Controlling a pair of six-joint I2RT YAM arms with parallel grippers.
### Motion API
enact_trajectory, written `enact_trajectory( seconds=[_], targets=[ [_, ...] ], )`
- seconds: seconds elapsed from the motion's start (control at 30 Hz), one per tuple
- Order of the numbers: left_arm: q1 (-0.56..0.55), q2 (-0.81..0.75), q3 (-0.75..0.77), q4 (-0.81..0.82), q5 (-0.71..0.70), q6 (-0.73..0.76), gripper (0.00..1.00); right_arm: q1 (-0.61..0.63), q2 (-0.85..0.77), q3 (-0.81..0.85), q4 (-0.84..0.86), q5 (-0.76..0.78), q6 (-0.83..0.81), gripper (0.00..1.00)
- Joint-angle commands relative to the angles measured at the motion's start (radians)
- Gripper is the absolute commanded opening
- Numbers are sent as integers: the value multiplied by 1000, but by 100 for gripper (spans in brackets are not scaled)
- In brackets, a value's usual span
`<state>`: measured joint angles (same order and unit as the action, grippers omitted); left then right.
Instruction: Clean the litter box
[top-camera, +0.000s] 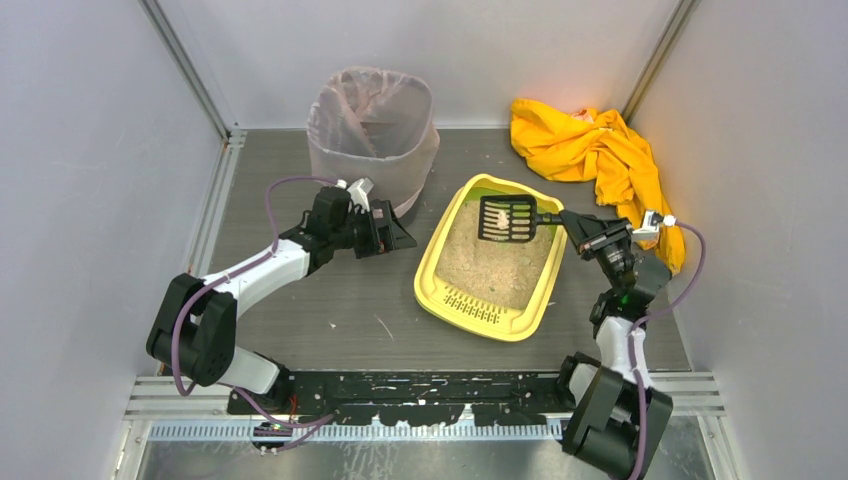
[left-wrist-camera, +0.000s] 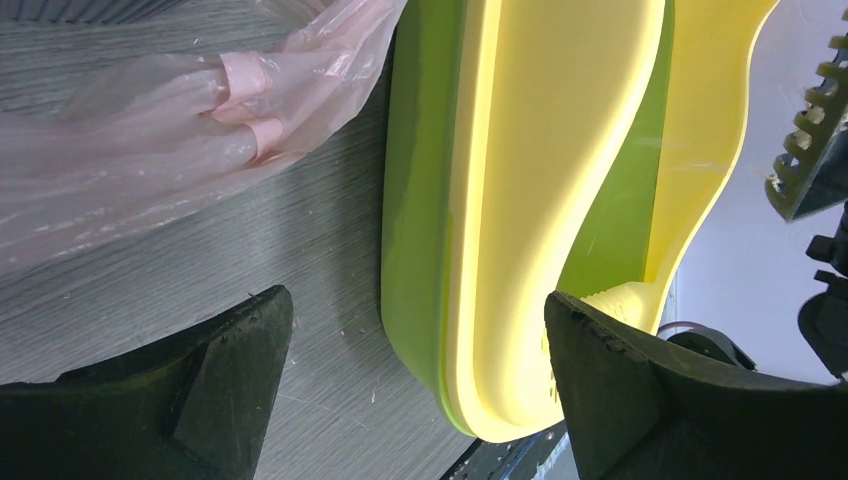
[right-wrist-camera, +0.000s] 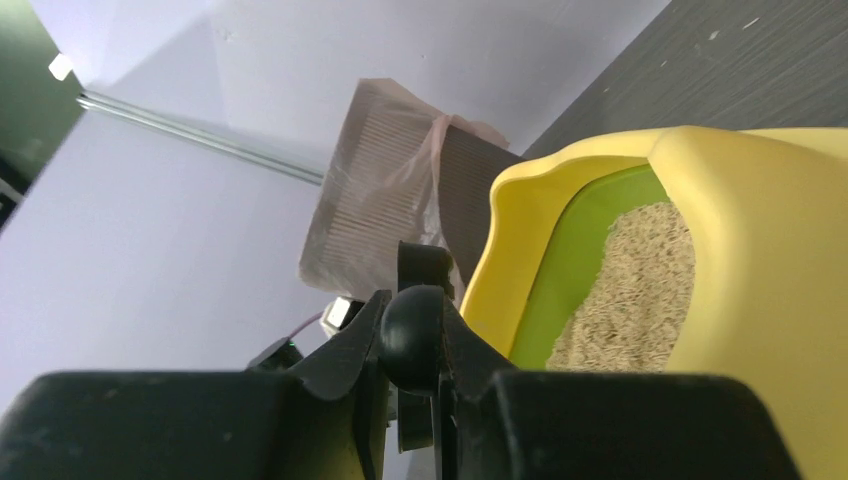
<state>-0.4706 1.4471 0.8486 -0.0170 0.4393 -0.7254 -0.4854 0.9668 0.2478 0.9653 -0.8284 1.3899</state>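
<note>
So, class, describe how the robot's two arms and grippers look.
The left arm and right arm match: white links between chunky black joints, each trailed by a purple cable. The left gripper and right gripper are black, with two wedge-shaped fingers.

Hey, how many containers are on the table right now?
2: the yellow litter box in the middle, and the bag-lined bin behind it a little to the left. The orange cloth could hide something small.
</note>
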Motion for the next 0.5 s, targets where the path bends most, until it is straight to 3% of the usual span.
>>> enact_trajectory(
  seconds=[0.0, 0.07, 0.33, 0.47],
  targets=[
    [-3, -10, 17, 49, 20, 4, 95, 7, -167, 86, -354, 36, -266, 1],
    [-3, -8, 17, 51, 22, 3, 96, 8, -198, 103, -426, 56, -281, 1],
    [-5, -16, 17, 45, 18, 6, 95, 8, -23, 68, -63, 20, -24, 1],
    [-5, -9, 18, 47, 19, 5, 96, 11, -40, 144, -149, 33, -26, 1]
  ],
)
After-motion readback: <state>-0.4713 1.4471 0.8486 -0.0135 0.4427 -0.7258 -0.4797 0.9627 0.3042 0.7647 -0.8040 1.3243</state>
